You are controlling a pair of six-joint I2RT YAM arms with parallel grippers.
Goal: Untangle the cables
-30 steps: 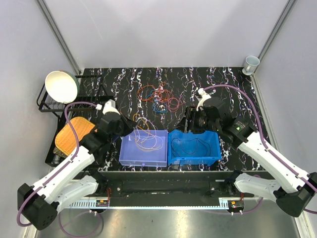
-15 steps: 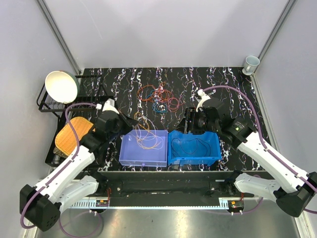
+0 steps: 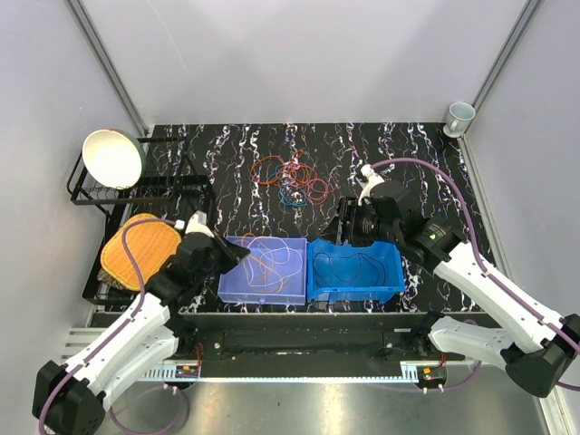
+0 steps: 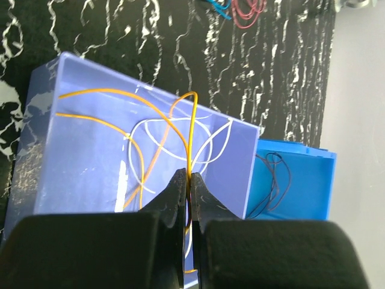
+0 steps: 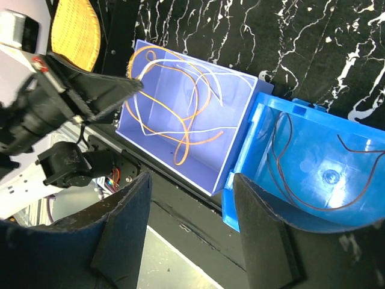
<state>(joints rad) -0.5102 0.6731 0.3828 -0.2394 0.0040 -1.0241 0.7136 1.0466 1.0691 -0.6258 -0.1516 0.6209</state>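
Cables lie in a loose tangle of orange, red and blue loops on the black marbled table, towards its far middle and well apart from both arms. Nearer the arms, two bins stand touching side by side at the table's near edge, a lavender bin on the left and a blue bin on the right. The left gripper hangs over the lavender bin's far left corner with its jaws pinched tight on a yellow wire, which rises from the fingertips and arcs over into the bin. White wires and an orange wire loop on the bin's floor. Thin dark wires curl inside the blue bin. The right gripper hovers above the blue bin's far left corner, jaws spread wide and holding nothing. Off to the left, a white bowl leans on a black rack beside a wicker tray, and a mug stands in the far right corner.
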